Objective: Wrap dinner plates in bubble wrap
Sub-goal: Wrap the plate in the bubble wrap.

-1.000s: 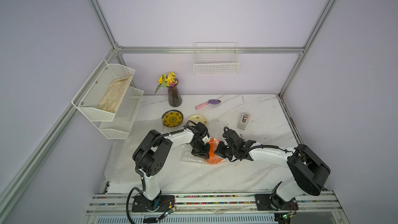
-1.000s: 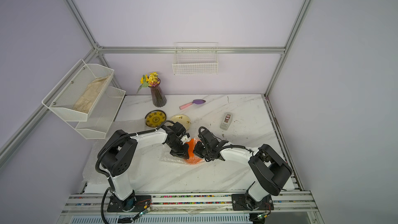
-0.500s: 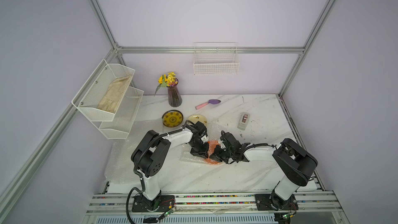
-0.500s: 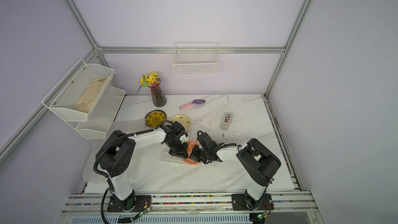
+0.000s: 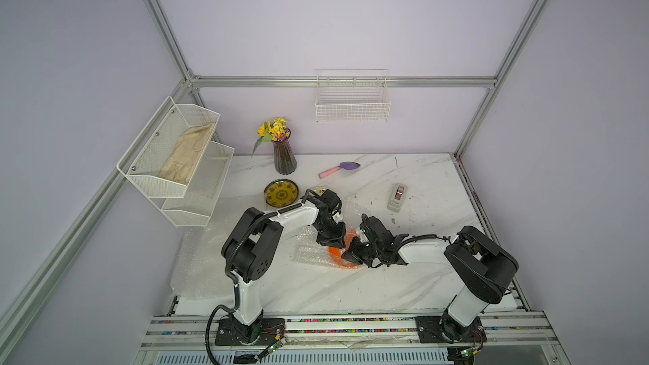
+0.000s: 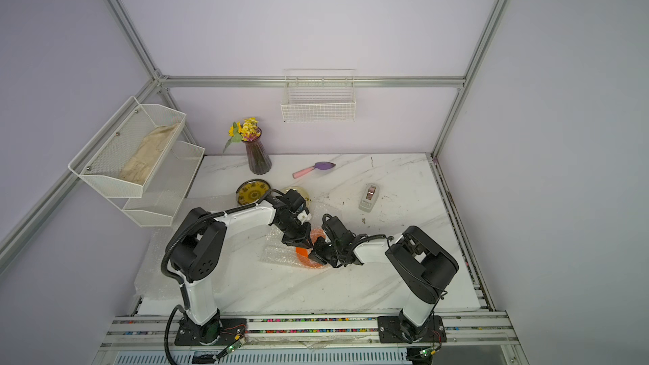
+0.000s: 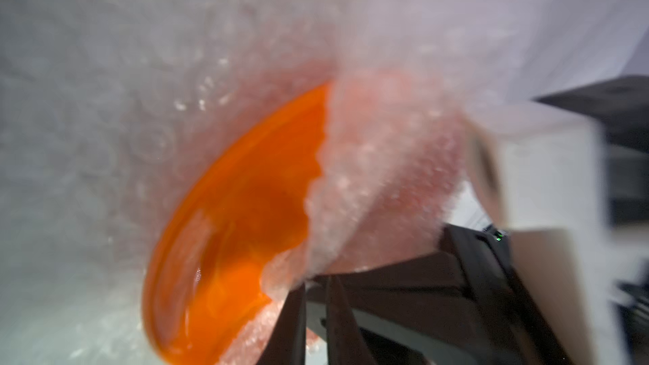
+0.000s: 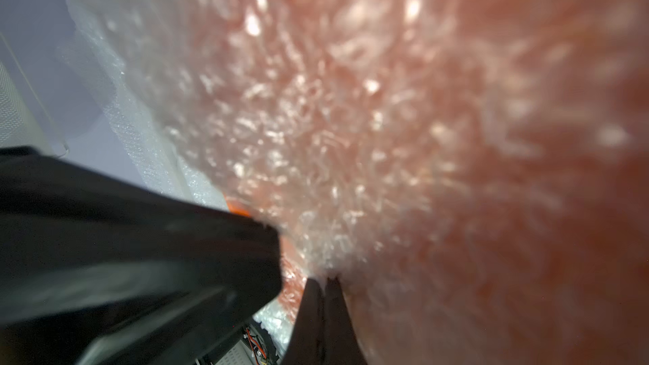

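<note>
On the white marble surface [image 5: 386, 275], the left tool [image 7: 318, 284] and the right tool [image 8: 323, 280] both pinch translucent bumpy bubble wrap [image 7: 372, 170] half covering the glossy round orange plate [image 7: 246, 205].

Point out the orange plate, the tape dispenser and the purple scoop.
orange plate [image 7: 242, 205]: left wrist view, bare inner surface.
tape dispenser [image 5: 398, 197]: a top view, its top face.
purple scoop [image 5: 348, 166]: a top view, its blade.
</note>
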### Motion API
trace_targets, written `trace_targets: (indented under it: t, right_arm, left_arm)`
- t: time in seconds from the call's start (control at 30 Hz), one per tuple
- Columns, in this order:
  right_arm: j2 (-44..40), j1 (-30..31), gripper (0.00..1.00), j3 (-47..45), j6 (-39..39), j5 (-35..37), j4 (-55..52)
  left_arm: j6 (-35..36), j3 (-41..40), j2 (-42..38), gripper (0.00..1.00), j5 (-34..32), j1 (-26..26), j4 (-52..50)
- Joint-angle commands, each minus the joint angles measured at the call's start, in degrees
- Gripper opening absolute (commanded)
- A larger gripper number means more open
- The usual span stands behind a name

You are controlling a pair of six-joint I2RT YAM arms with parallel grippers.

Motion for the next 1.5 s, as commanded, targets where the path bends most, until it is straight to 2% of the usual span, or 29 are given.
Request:
trace_targets:
  t: [0.0,0.03,0.13,0.23,0.33,0.47,0.63,0.87,1.0,1.17,1.33,1.47]
  right_arm:
    - [-0.7,0.5,0.0,-1.4,1.6,-1.0,-1.9]
    - [-1.4,0.5,0.03,-1.1,1.5,-1.6,-2.0]
    - [-5.7,0.2,0.25,-1.0,0.6,-2.9,-1.6]
    - [-10.7,-1.9,0.31,-2.9,1.6,-3.6,-2.7]
    - [-13.9,-4.6,0.25,-3.8,0.3,-2.4,-9.5]
    - [-12.2,-5.8,0.09,-2.2,-4.8,0.4,-20.5]
    - [-7.4,-5.8,0.0,-1.8,-6.1,1.3,-21.0]
    - [-6.7,-5.8,0.0,-1.6,-5.1,2.3,-20.4]
    - [-6.8,-5.8,0.0,-1.6,-5.2,2.4,-20.8]
    - [-7.9,-5.8,0.0,-2.1,-4.4,3.3,-21.5]
    - [-9.5,-5.5,0.0,-2.5,-4.1,3.4,-23.0]
    - [-11.4,-2.7,0.0,-4.8,-1.7,4.4,-22.7]
  left_arm:
    - [-0.3,3.4,1.5,0.14,-3.7,-0.1,-3.7]
    - [-0.1,3.4,1.9,0.14,-4.4,-0.1,-4.2]
    - [1.1,3.7,2.7,0.14,-6.0,-0.1,-5.9]
    - [1.5,3.7,2.6,0.14,-6.7,-0.1,-6.5]
    - [1.9,3.9,2.5,0.14,-6.7,-0.1,-6.7]
    - [2.0,4.8,2.1,0.14,-6.6,-0.1,-7.3]
    - [1.9,7.0,-0.1,0.14,-5.9,-0.5,-8.7]
    - [0.1,11.8,-3.9,0.16,-4.9,-4.2,-11.1]
    - [-1.1,10.3,-3.5,0.16,-5.7,-6.9,-11.2]
    - [-0.7,5.0,-3.0,0.15,-11.9,-6.9,-12.0]
    - [0.7,2.6,-0.5,0.15,-13.7,-6.2,-11.3]
    - [2.0,2.2,0.6,0.15,-14.3,-5.2,-11.3]
